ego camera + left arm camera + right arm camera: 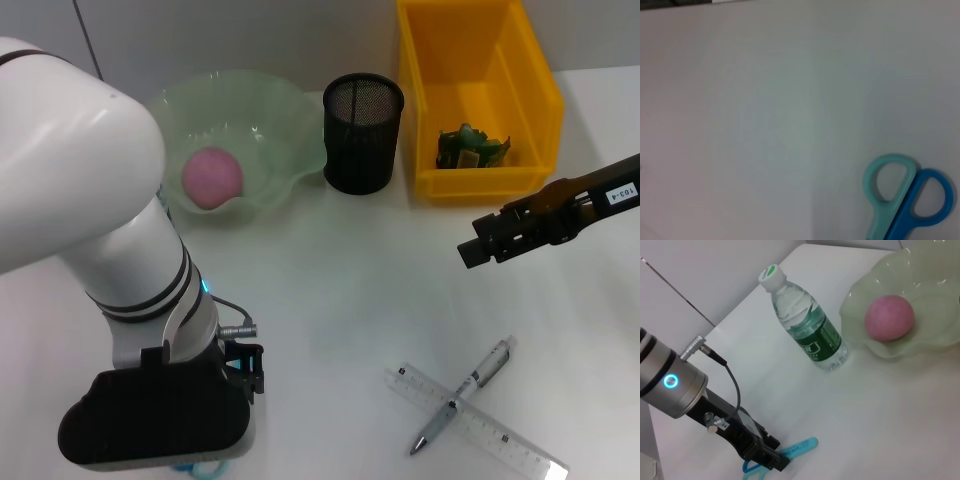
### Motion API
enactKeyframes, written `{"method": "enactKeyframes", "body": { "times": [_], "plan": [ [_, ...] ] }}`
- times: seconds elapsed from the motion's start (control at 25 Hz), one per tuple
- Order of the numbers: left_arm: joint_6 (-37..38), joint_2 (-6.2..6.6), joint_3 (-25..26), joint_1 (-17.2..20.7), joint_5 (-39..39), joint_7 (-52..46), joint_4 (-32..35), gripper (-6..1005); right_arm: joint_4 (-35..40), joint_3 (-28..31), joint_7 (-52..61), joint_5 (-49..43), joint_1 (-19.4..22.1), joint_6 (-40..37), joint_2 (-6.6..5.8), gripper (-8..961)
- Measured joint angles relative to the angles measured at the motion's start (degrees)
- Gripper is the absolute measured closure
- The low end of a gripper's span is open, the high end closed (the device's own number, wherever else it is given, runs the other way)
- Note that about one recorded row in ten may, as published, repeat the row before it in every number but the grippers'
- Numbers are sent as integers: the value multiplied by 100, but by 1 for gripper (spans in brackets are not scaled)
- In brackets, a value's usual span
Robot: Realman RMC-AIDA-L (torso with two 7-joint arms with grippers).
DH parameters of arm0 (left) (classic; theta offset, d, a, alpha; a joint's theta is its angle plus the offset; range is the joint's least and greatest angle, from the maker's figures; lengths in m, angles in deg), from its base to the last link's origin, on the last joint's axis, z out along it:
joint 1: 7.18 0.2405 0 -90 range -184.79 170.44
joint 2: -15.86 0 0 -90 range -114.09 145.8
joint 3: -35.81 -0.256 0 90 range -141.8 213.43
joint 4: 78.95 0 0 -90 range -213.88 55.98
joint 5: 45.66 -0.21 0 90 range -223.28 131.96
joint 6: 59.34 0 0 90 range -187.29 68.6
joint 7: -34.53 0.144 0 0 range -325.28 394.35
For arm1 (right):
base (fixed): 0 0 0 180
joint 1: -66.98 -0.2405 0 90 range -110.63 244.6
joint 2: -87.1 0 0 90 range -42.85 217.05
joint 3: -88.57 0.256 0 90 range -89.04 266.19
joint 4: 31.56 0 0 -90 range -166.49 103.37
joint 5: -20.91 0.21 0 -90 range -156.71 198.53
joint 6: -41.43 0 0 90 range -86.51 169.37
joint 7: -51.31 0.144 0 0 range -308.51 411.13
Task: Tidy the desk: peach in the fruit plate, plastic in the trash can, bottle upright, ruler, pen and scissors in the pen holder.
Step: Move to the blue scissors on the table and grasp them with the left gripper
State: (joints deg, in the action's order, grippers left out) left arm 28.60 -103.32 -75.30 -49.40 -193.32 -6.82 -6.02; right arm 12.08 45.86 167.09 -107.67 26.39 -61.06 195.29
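Left claw [771, 458] low over scissors [905, 200] at near edge of surface [330, 290], fingers part open | right claw [478, 247] hovers beside yellow bin [540, 100], closed or not unclear | peach [212, 177] in fruit plate [290, 120] | bottle [807, 322] upright | pen [462, 395] across ruler [510, 438].

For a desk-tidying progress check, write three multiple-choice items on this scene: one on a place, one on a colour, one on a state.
1. Where is the peach?
A. in the green fruit plate
B. in the yellow bin
C. beside the ruler

2. What colours are the scissors' handles?
A. red and black
B. teal and blue
C. both yellow

3. How does the pen lie?
A. standing in the pen holder
B. across the ruler
C. in the fruit plate

Answers: 1 A, the head view shows it inside the plate. 2 B, the left wrist view shows both loops. 3 B, it crosses the ruler on the desk.
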Motion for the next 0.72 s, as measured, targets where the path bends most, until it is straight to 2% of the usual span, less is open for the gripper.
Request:
{"method": "enactKeyframes", "body": {
  "times": [0.72],
  "plan": [
    [20,0,28,-191,21,15,-321,532,-14,0,35,26,-22,15,0,139]
  ]
}}
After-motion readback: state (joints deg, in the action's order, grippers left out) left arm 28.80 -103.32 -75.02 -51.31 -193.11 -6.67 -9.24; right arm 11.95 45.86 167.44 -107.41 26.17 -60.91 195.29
